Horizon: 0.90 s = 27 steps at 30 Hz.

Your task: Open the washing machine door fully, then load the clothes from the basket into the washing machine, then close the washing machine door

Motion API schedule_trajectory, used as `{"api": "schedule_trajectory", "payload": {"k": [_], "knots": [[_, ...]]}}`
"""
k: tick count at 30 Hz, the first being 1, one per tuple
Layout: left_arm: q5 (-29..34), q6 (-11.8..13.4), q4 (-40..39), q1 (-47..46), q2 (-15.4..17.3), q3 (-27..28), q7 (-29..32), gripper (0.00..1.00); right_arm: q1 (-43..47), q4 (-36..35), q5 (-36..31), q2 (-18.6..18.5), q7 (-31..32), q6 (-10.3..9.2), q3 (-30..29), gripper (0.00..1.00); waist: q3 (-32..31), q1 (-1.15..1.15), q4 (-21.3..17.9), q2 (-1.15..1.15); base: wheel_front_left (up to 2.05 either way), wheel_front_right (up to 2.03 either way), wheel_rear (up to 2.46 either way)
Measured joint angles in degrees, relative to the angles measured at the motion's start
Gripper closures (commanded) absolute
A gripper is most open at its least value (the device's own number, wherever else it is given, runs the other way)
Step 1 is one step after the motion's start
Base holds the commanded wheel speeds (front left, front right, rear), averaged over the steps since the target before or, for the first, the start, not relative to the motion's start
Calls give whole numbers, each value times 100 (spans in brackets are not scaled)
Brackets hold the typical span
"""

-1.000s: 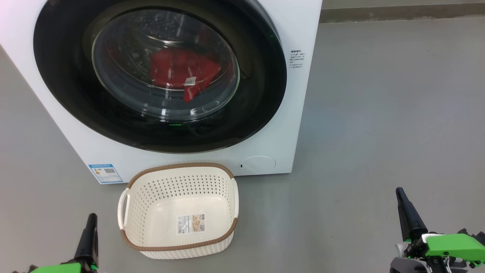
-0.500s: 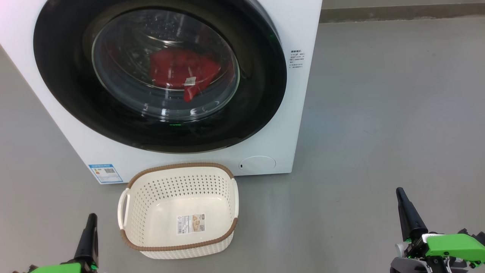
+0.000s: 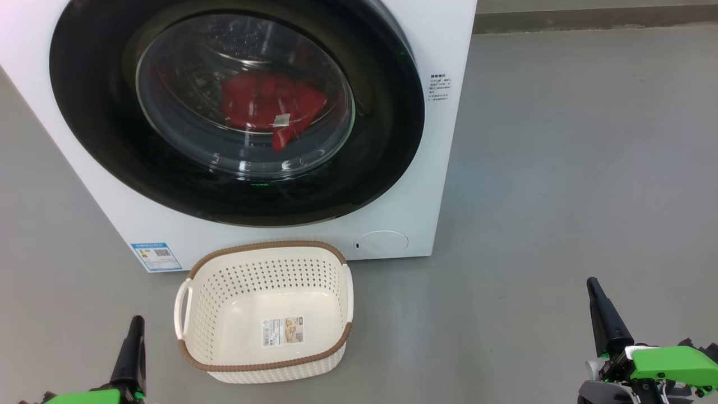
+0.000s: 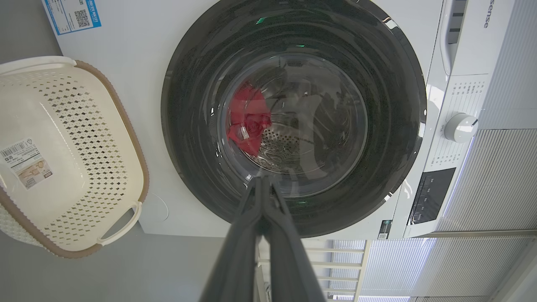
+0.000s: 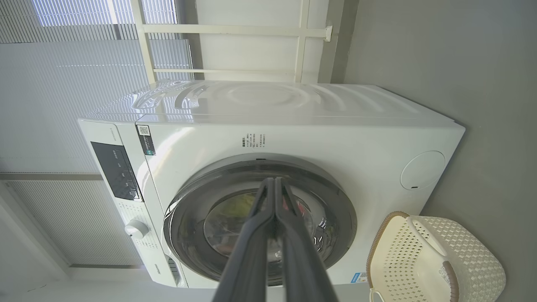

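Observation:
The white washing machine (image 3: 443,45) stands ahead with its round black door (image 3: 387,146) flush against the front. Behind the glass window the red clothes (image 3: 269,104) lie in the drum, also seen as red clothes (image 4: 247,119) in the left wrist view. On the floor in front sits the cream basket (image 3: 247,365) with nothing in it but a sticker. My left gripper (image 3: 135,321) is at the lower left, shut and holding nothing. At the lower right my right gripper (image 3: 590,282) is shut too, well clear of the machine.
Grey floor (image 3: 561,168) stretches to the right of the machine. A round white flap (image 3: 381,243) and a blue sticker (image 3: 155,256) mark the machine's lower front. The control panel with a dial (image 4: 459,127) is on top of the front face.

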Motion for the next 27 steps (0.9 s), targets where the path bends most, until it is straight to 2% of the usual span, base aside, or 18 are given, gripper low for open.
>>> {"api": "schedule_trajectory", "payload": {"k": [27], "knots": [[0, 0, 0, 0, -9, 2, 0, 100, 0, 0, 0, 3, 5, 0, -8, 100, 0, 0, 0, 0, 0, 0, 0]]}}
